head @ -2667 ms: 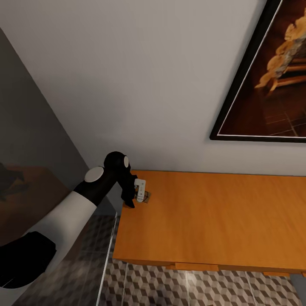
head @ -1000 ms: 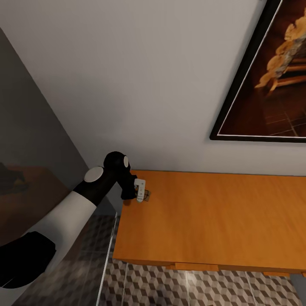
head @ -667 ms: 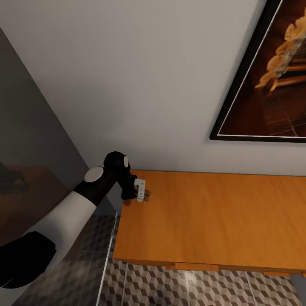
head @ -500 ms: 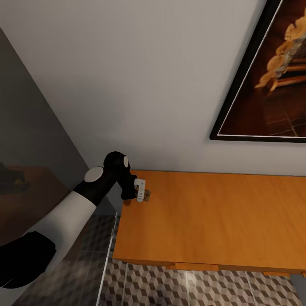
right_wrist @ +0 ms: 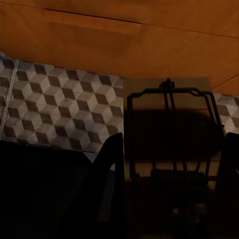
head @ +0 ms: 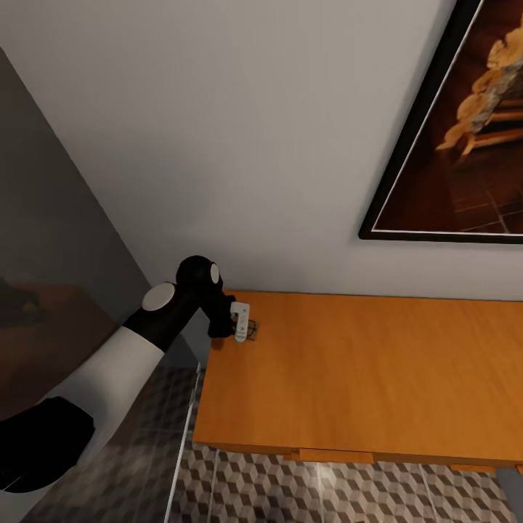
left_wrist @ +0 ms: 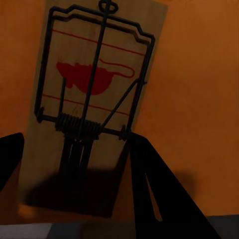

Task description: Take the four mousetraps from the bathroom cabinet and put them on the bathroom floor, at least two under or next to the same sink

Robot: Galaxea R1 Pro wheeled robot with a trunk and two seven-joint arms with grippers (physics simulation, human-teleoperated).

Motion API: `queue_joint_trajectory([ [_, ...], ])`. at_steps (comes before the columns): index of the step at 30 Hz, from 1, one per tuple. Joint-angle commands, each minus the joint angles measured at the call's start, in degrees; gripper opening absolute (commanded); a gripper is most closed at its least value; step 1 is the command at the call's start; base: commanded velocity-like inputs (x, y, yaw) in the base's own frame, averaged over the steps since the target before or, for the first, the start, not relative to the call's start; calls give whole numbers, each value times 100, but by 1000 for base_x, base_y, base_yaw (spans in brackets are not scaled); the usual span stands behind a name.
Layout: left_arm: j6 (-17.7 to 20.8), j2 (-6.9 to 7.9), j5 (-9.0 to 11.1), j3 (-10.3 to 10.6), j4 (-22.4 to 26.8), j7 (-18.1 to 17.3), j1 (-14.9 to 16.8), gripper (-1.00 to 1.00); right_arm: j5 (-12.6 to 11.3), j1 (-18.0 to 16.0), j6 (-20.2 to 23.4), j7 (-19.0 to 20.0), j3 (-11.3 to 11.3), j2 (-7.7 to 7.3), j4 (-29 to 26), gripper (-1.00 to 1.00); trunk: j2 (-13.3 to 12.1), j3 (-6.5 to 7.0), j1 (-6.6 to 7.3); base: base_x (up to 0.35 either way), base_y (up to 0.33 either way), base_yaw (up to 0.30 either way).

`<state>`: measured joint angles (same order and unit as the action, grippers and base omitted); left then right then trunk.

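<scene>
Reaching over the cabinet (head: 363,378) top's rear left corner, the left gripper (head: 232,327) held a mousetrap (left_wrist: 89,104), starting to lift it off the orange wood; dark fingers (left_wrist: 159,194) straddled its near end, gripping it. Right gripper (right_wrist: 169,194) clamped a second mousetrap (right_wrist: 169,129) between its fingers, above the bathroom floor (right_wrist: 59,109) beside the cabinet front. Framed picture (head: 465,145) hung on the wall.

Hung on the pale wall (head: 240,131): a dark-framed picture (head: 465,138), brown with golden shapes, tilted in view. Darker grey wall panel (head: 51,203) at left.
</scene>
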<state>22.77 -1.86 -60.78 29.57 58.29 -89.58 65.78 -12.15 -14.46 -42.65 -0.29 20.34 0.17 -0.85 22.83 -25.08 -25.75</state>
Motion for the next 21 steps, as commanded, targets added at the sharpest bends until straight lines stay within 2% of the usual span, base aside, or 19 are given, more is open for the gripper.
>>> queue_joint_trajectory([
  [1,30,0,-31,2,27,-42,5,-100,-60,-4,-18,12,49,1,6,-100,9,-8,-3,0,0,0],
  [12,35,13,-28,4,255,-42,5,-100,-60,-4,-15,12,49,1,6,-100,9,-8,-3,0,0,0],
  [21,35,33,-27,13,259,-42,5,-100,-60,-4,-15,12,49,1,6,-100,9,-8,-3,-10,-17,0],
])
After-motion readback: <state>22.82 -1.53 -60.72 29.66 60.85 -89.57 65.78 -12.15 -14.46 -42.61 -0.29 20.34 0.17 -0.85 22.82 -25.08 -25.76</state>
